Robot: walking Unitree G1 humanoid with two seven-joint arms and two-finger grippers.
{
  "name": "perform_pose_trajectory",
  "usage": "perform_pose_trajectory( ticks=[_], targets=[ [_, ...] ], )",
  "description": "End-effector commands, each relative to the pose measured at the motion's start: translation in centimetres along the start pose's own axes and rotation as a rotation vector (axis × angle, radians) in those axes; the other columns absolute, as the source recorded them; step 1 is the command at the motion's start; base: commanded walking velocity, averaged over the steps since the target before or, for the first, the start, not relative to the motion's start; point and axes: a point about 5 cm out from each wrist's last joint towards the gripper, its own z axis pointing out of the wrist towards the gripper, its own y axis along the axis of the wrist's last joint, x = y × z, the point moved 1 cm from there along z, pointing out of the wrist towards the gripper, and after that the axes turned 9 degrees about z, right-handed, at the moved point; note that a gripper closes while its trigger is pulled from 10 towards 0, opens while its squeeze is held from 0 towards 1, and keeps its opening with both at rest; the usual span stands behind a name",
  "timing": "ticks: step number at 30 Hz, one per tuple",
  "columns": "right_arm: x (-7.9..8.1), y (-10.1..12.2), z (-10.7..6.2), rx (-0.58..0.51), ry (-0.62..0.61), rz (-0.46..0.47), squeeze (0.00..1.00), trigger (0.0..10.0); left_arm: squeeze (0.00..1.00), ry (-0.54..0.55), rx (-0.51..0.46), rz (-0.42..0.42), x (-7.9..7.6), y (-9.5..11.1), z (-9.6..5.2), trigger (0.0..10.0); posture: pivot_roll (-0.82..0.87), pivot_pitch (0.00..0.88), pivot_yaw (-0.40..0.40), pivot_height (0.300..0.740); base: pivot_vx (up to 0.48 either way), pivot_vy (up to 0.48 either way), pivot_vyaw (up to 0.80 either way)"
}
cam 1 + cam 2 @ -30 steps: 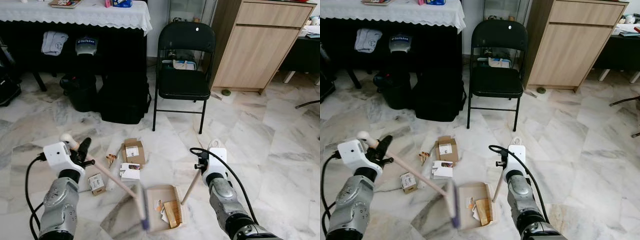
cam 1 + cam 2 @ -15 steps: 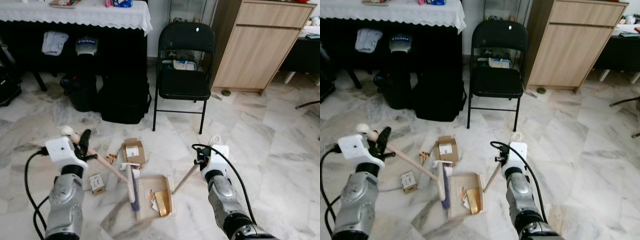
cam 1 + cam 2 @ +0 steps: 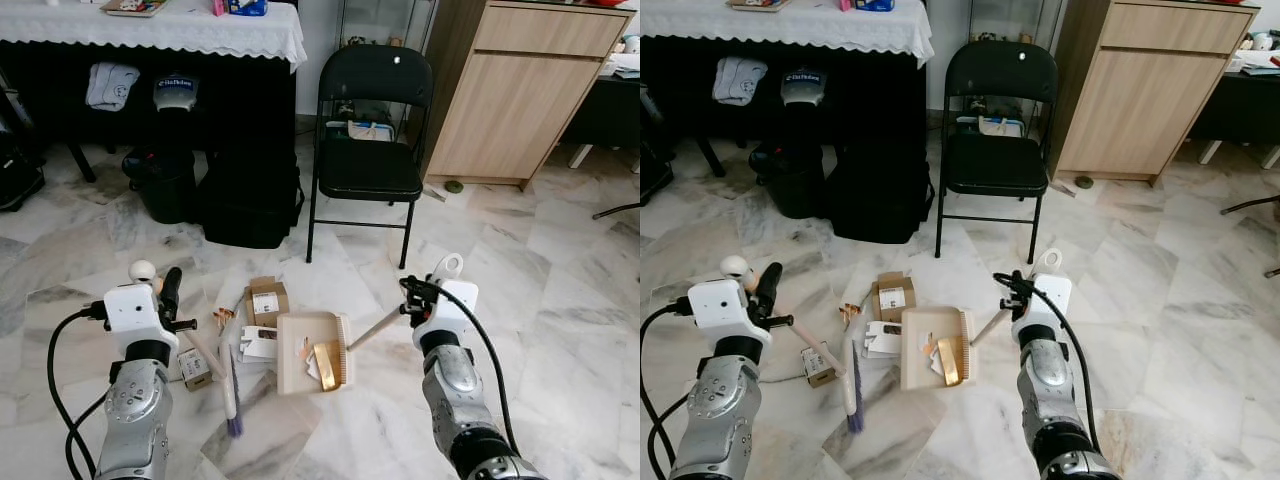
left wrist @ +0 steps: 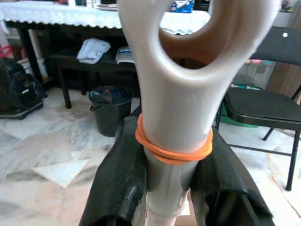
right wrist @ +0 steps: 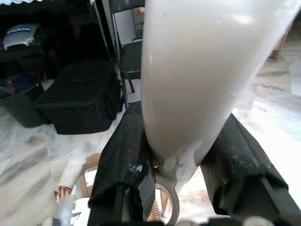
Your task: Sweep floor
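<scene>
The dustpan point(image 3: 312, 352), carrying paper scraps, is held off the marble floor point(image 3: 560, 290) ahead and inward of the right gripper point(image 3: 414, 293), whose fingers are clamped on its handle. The brush point(image 3: 845, 375) is pinched at its handle by the left gripper point(image 3: 166, 292), its long axis running down and inward to bristles just short of the pan. Loose cardboard boxes point(image 3: 262, 301) lie between both tools, nearer the left arm; open floor is noted to the right, while the folding chair point(image 3: 368, 150) closes the far side

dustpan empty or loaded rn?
Loaded: the dustpan holds a yellowish piece and paper scraps near its comb edge.
</scene>
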Motion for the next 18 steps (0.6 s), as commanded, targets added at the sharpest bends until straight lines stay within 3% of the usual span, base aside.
perform_pose_trajectory(
  ticks=[1, 18],
  targets=[
    [0.34, 1.95, 0.55, -0.098, 0.014, 0.005, 0.00, 10.0, 0.00, 0.008, -0.040, 0.003, -0.04, 0.61, 0.32, 10.0, 0.06, 0.000, -0.067, 0.740, 0.000, 0.000, 0.79],
    [1.15, 2.01, 0.57, -0.106, 0.029, 0.011, 0.00, 10.0, 0.00, -0.032, -0.043, 0.024, -0.66, 0.46, 0.63, 10.0, 0.06, 0.000, -0.054, 0.740, 0.000, 0.000, 0.79]
  ],
)
